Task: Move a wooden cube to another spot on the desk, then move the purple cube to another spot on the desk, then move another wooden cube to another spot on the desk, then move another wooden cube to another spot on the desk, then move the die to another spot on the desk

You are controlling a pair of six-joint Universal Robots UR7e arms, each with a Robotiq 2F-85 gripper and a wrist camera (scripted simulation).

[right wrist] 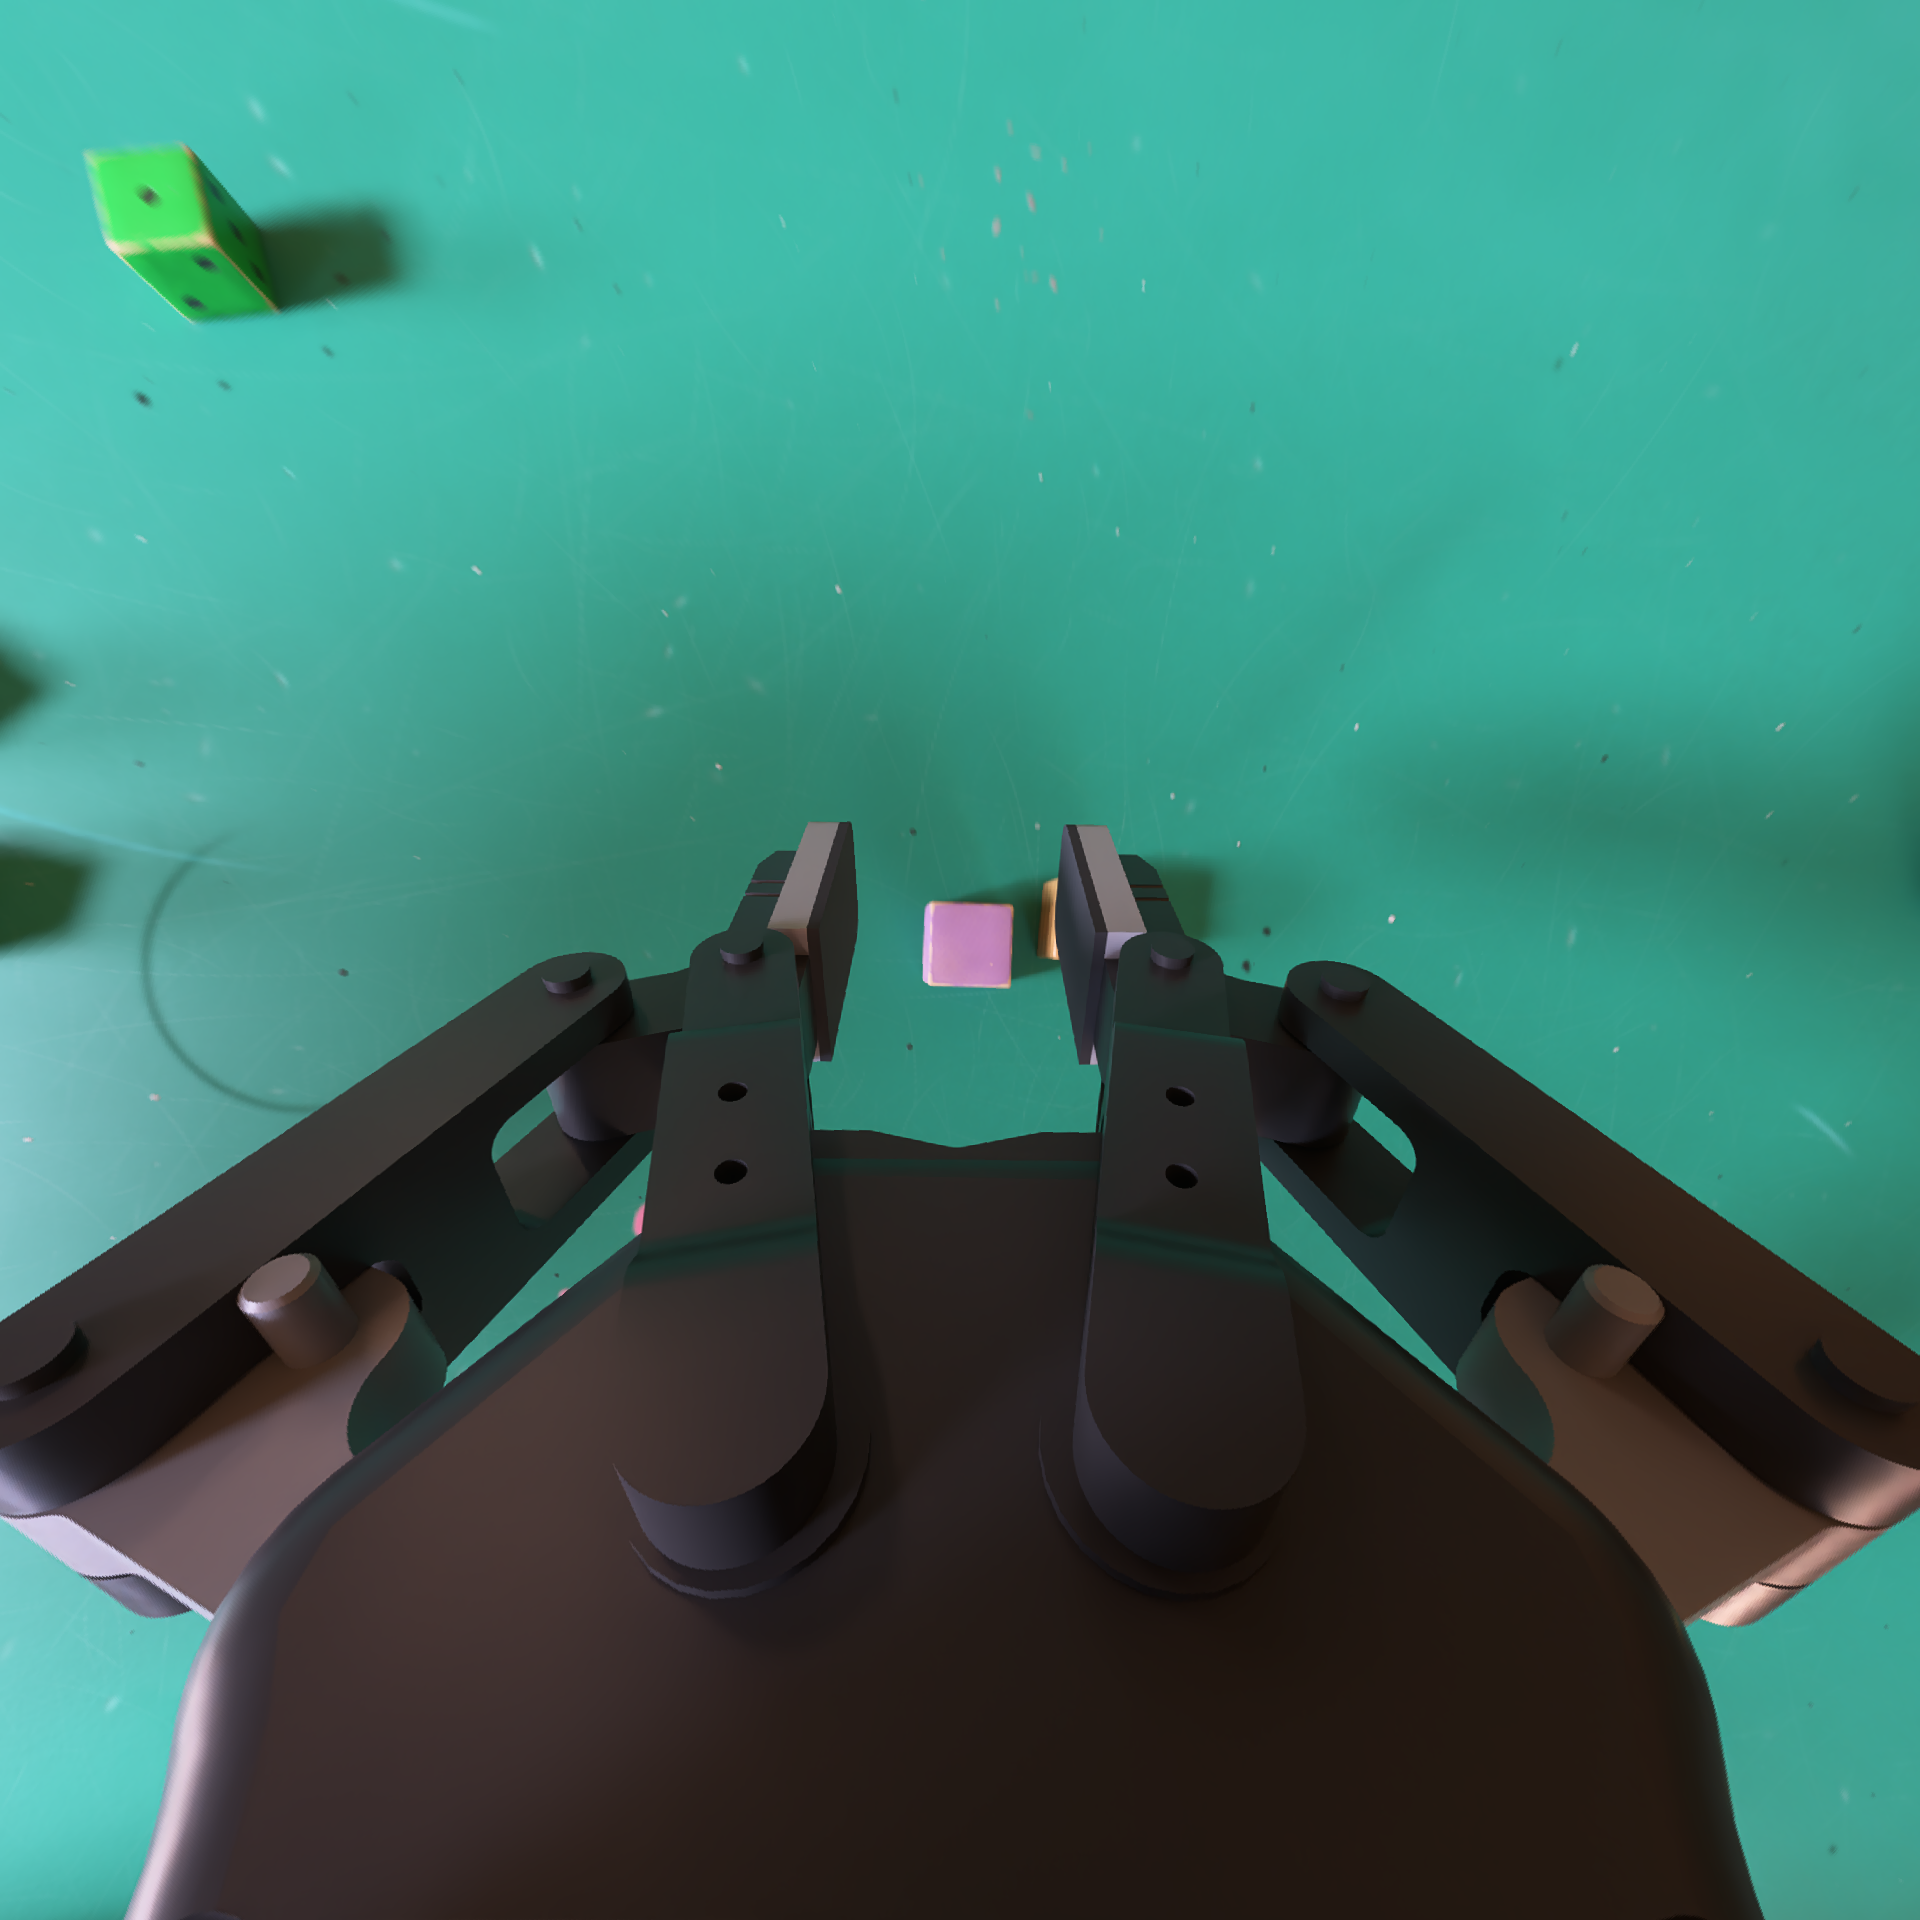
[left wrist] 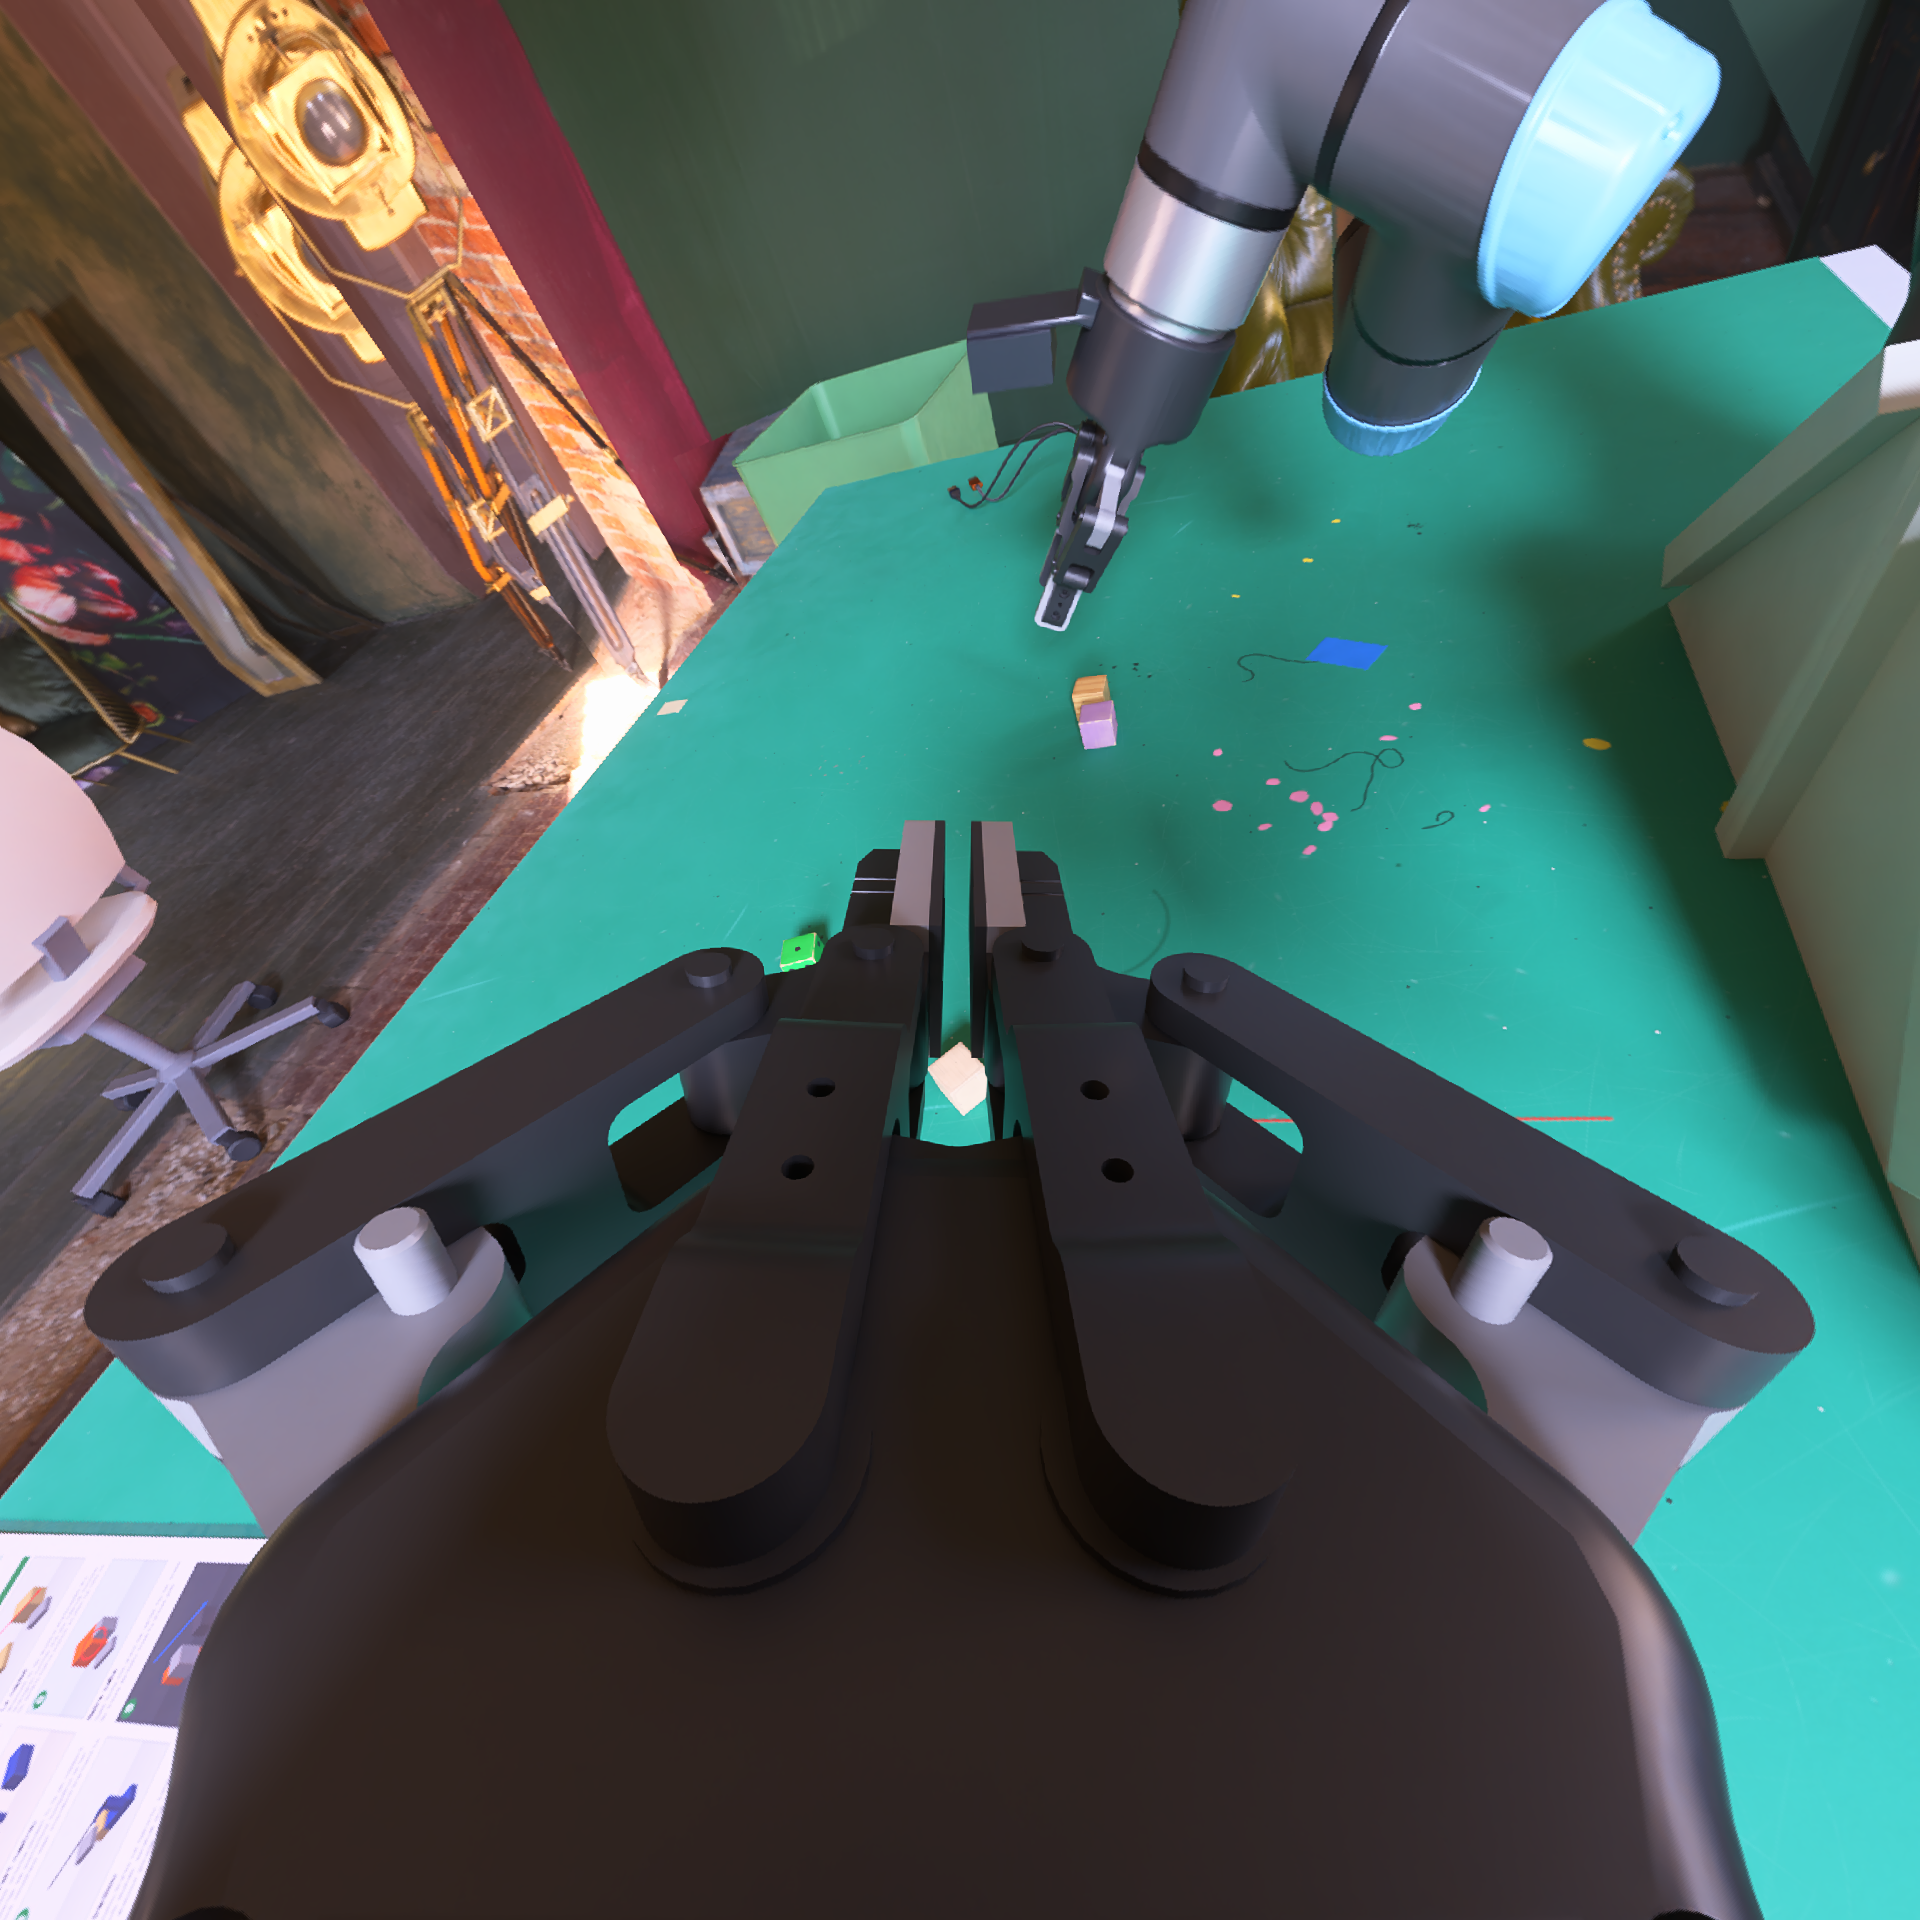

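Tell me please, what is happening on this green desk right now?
Two robot arms are moving small blocks around the desk. The right gripper hangs open above the purple cube, which sits beside a wooden cube; it grips nothing yet. The left gripper is nearly shut and empty, with a pale wooden cube below it. The green die lies untouched.

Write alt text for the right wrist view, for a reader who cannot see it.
The right gripper hangs open above the green desk, with the purple cube lying between its fingers, not gripped. A wooden cube peeks out beside the purple one, partly hidden by a finger, and a green die sits far off at upper left.
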